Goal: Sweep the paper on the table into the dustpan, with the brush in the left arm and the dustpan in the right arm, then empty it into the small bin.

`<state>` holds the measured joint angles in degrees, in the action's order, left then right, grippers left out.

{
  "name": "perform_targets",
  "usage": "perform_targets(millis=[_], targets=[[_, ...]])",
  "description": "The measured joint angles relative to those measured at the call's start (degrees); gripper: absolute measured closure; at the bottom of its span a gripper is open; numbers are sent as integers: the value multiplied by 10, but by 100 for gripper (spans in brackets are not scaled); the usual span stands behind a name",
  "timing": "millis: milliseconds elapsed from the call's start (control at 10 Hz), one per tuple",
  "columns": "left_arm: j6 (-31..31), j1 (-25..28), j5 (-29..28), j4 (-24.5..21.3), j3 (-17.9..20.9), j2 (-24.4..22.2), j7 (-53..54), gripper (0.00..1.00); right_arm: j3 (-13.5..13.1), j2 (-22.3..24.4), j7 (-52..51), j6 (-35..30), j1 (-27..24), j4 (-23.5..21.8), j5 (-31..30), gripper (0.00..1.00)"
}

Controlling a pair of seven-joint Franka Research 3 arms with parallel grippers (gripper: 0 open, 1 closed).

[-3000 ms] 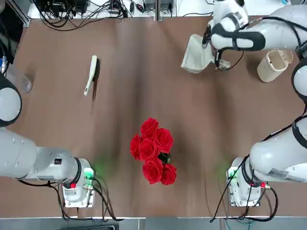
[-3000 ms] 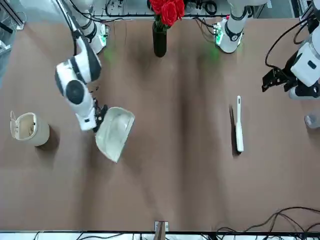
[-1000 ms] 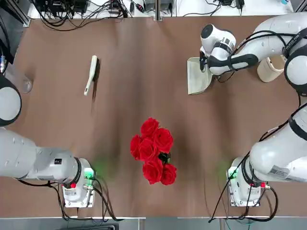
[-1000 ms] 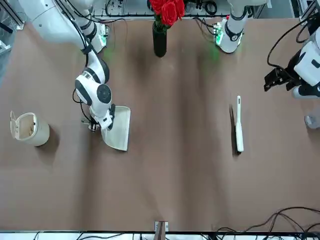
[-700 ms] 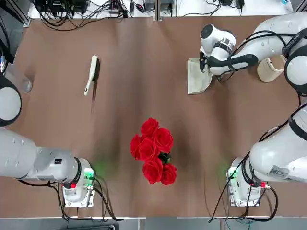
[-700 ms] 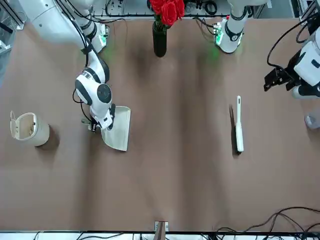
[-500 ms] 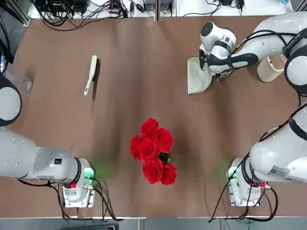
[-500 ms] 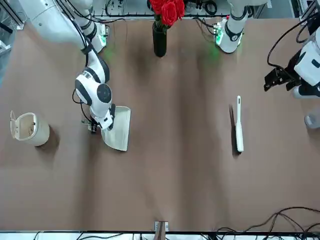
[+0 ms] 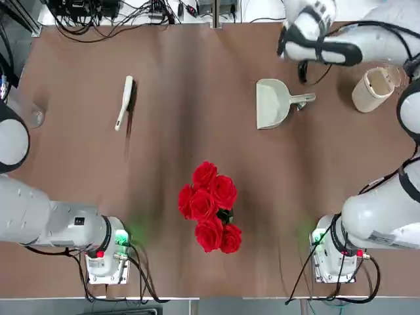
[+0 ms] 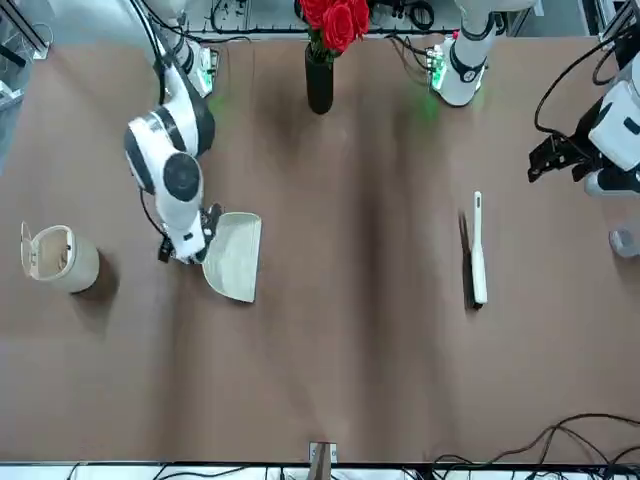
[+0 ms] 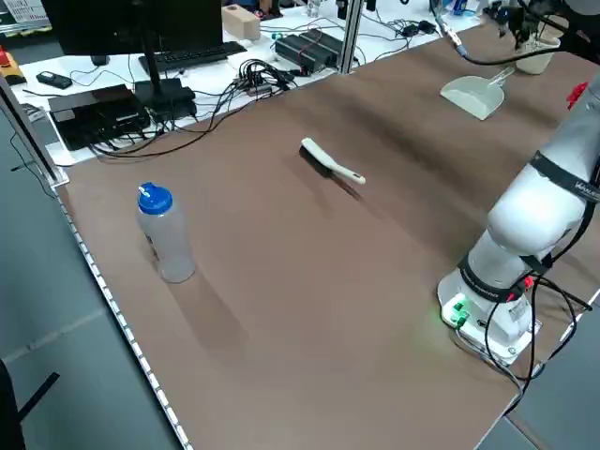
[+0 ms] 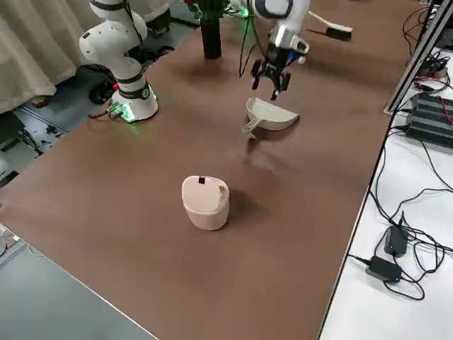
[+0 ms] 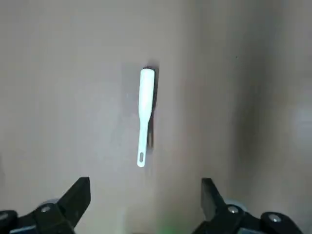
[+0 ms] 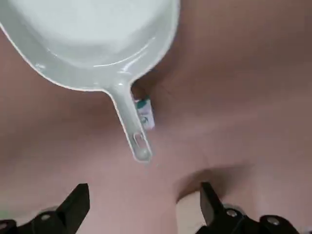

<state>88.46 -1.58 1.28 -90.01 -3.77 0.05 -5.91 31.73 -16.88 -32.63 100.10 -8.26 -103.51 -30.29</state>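
Both tools down, both claws empty; no paper that I can see.
My left claw (image 13: pixel 146 187) is wide open at the left edge, my right claw (image 14: pixel 147 184) wide open near the dustpan (image 9: pixel 270 105). The brush (image 9: pixel 124 103) lies on the surface (image 9: pixel 164 144), so sweeping and emptying look undone. I see nothing in the pan; the bin (image 9: pixel 369 92), beyond its handle, has its lid up, contents unclear.
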Motion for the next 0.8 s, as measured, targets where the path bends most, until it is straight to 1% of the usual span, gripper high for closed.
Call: perform_targets(millis=[200, 300, 400, 500, 600, 700, 800], targets=[[0, 1, 0, 0, 0, 1, 0, 0, -73, 4, -3, -29, 16, 81, 71, 0], [0, 2, 0, 0, 1, 2, 0, 0, -107, 2, -6, -55, 29, 130, 86, 0], [0, 2, 0, 0, 1, 3, 0, 0, -126, -2, -7, -84, 43, 185, 91, 0], [0, 2, 0, 0, 2, 4, 0, 0, -137, -6, -7, -100, 51, 225, 93, 0], [0, 2, 0, 0, 2, 7, 0, 0, -145, -9, -2, -108, 53, 250, 102, 2], [0, 2, 0, 0, 2, 9, 0, 0, -157, -10, 31, -116, 54, 264, 124, 2], [0, 2, 0, 0, 2, 10, 0, 0, -175, -4, 86, -129, 54, 274, 155, 2]])
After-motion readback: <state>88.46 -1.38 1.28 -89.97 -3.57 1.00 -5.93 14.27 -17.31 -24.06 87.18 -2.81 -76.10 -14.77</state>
